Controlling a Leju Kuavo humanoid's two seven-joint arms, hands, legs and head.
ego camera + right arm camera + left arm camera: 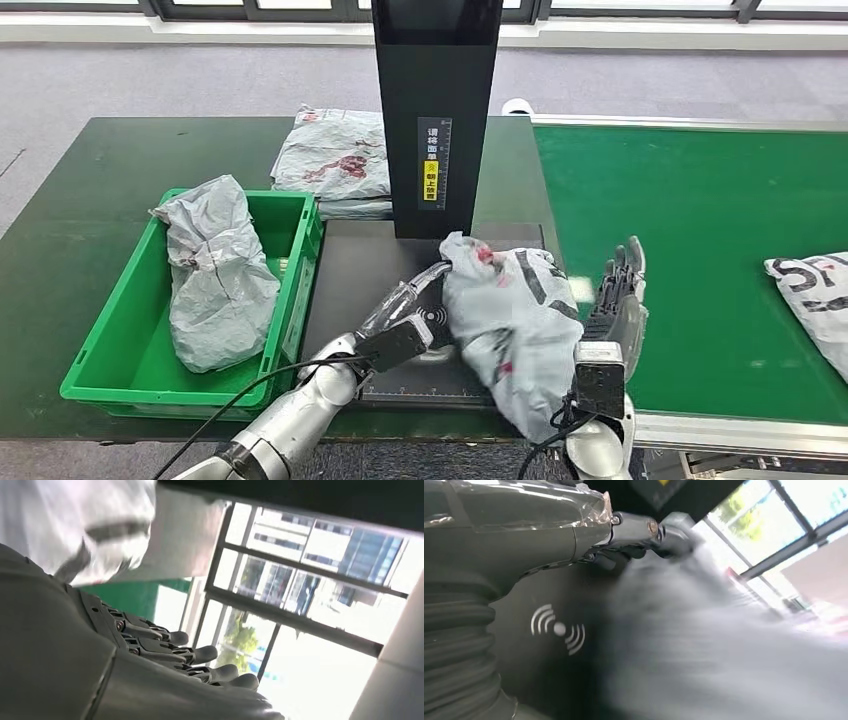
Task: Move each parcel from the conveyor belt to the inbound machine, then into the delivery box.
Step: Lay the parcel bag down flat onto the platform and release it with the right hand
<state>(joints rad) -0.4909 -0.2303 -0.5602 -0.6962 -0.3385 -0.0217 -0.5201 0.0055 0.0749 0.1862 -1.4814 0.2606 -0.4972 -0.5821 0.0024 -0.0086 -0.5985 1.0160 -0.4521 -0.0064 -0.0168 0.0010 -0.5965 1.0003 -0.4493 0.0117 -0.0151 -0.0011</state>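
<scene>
A crumpled grey plastic parcel [510, 325] with black lettering and red marks is lying on the black scanning plate of the inbound machine [345, 280]; its print is too creased to be read. Its long axis is running from the machine's black upright column [436, 100] toward the bench's near edge. Its far end is being touched by the left robot hand [425, 290]. The right robot hand [618, 290] is being held open beside it, fingers spread. A yellow label with Chinese characters is being shown on the column. A second grey parcel [215, 270] is lying in the green plastic delivery box [300, 215].

Bright window glare, blurred wrist views
</scene>
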